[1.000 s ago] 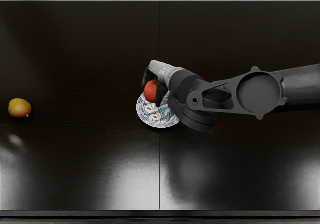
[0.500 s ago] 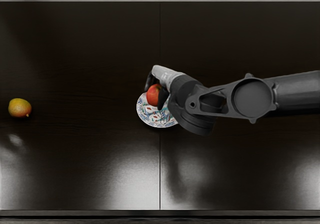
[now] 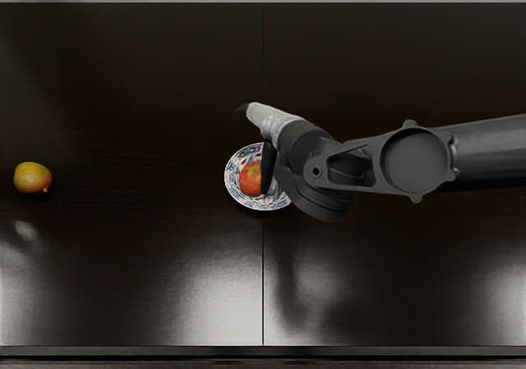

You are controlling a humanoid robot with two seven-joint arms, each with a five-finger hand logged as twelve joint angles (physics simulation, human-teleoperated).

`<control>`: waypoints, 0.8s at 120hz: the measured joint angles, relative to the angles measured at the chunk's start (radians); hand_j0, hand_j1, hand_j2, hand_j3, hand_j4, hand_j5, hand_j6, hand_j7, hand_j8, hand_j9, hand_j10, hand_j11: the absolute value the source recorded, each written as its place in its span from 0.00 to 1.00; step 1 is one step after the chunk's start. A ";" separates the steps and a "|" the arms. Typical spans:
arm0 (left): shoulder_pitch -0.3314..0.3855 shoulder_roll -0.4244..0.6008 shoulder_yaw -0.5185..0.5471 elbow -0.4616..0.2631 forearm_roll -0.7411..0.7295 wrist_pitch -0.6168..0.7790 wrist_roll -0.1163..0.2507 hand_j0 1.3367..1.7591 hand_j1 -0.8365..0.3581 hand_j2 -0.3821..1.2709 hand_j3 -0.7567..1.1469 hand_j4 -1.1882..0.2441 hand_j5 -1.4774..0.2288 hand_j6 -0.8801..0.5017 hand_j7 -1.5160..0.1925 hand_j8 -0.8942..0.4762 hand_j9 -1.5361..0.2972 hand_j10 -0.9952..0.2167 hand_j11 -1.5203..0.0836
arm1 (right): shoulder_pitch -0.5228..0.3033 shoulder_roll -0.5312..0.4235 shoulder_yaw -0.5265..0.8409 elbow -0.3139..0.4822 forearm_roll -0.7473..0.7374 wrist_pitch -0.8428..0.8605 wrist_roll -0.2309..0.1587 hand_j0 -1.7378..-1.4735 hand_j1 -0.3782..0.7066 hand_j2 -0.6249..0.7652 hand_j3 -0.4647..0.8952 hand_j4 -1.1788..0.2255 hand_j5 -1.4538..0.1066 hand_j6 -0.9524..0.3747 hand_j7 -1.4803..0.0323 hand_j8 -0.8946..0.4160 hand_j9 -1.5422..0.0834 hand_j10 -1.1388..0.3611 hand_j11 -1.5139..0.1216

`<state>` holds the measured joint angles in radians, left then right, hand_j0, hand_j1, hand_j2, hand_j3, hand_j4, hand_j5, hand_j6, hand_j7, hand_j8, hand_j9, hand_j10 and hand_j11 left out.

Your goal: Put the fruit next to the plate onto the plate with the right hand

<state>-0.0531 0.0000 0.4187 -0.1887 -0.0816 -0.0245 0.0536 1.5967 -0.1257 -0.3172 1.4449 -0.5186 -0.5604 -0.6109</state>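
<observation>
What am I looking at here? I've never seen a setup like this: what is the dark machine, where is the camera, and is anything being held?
This is a computer-simulated scene, seen from the robot's head, looking down at a slant on a dark table. The bulky dark shape coming in from the right edge is the robot's right arm. It ends in the right hand, which has five fingers. Below the hand is a small patterned plate with a red fruit lying on it. The fingers look spread rather than closed around the fruit, so it seems not to be held, though one dark finger lies along its right edge. A yellow-orange fruit sits alone far to the left. The left arm is out of view.
</observation>
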 joint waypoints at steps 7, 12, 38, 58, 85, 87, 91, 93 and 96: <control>0.001 0.000 0.000 0.000 0.000 0.000 0.000 0.76 0.76 0.26 0.40 0.67 0.69 0.47 0.71 0.48 0.67 0.63 0.76 | 0.003 -0.028 0.033 0.036 0.003 -0.004 0.000 0.30 0.11 0.47 0.34 0.77 0.85 0.66 0.89 0.63 0.87 0.70 0.84; 0.001 0.000 0.000 0.000 0.000 0.000 0.000 0.76 0.76 0.26 0.40 0.67 0.69 0.47 0.71 0.48 0.67 0.63 0.76 | 0.002 -0.050 0.059 0.066 0.009 -0.006 0.000 0.30 0.10 0.47 0.34 0.78 0.86 0.67 0.90 0.64 0.88 0.70 0.85; 0.001 0.000 0.001 0.000 0.000 0.000 0.000 0.76 0.76 0.26 0.40 0.67 0.69 0.47 0.71 0.48 0.67 0.63 0.76 | -0.062 -0.154 0.266 0.213 0.085 0.045 0.000 0.30 0.08 0.45 0.34 0.80 0.89 0.68 0.94 0.65 0.91 0.73 0.88; 0.001 0.000 0.001 0.000 0.000 0.000 0.000 0.76 0.76 0.26 0.40 0.67 0.69 0.47 0.71 0.48 0.67 0.63 0.76 | -0.308 -0.257 0.629 0.232 0.207 0.438 0.000 0.30 0.07 0.45 0.34 0.81 0.90 0.69 0.94 0.65 0.92 0.73 0.89; 0.001 0.000 0.001 0.000 0.000 0.000 0.000 0.76 0.76 0.26 0.40 0.67 0.69 0.47 0.71 0.48 0.67 0.63 0.76 | -0.582 -0.518 0.873 0.077 0.688 1.041 0.000 0.30 0.06 0.45 0.34 0.81 0.90 0.69 0.95 0.66 0.92 0.74 0.90; 0.001 0.000 0.001 0.000 0.000 0.000 0.000 0.76 0.76 0.26 0.40 0.67 0.69 0.47 0.71 0.48 0.67 0.63 0.76 | -0.589 -0.537 0.871 0.070 0.713 1.060 0.000 0.30 0.06 0.45 0.34 0.81 0.90 0.69 0.95 0.66 0.92 0.74 0.90; 0.001 0.000 0.001 0.000 0.000 0.000 0.000 0.76 0.76 0.26 0.40 0.67 0.69 0.47 0.71 0.48 0.67 0.63 0.76 | -0.600 -0.571 0.862 0.058 0.758 1.091 0.000 0.30 0.06 0.45 0.34 0.82 0.90 0.69 0.95 0.66 0.92 0.74 0.90; 0.001 0.000 0.001 0.000 0.000 0.000 0.000 0.76 0.76 0.26 0.40 0.67 0.69 0.47 0.71 0.48 0.67 0.63 0.76 | -0.604 -0.589 0.855 0.052 0.780 1.103 0.000 0.30 0.06 0.45 0.34 0.82 0.90 0.69 0.95 0.66 0.92 0.74 0.90; 0.002 0.000 0.001 0.000 0.000 0.000 0.000 0.76 0.76 0.26 0.40 0.67 0.69 0.47 0.71 0.48 0.67 0.63 0.76 | -0.608 -0.618 0.842 0.045 0.813 1.117 0.000 0.30 0.06 0.45 0.34 0.82 0.90 0.69 0.95 0.66 0.92 0.74 0.90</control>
<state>-0.0509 0.0000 0.4202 -0.1887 -0.0820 -0.0245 0.0537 0.9889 -0.7439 0.5247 1.4896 0.2942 0.5570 -0.6109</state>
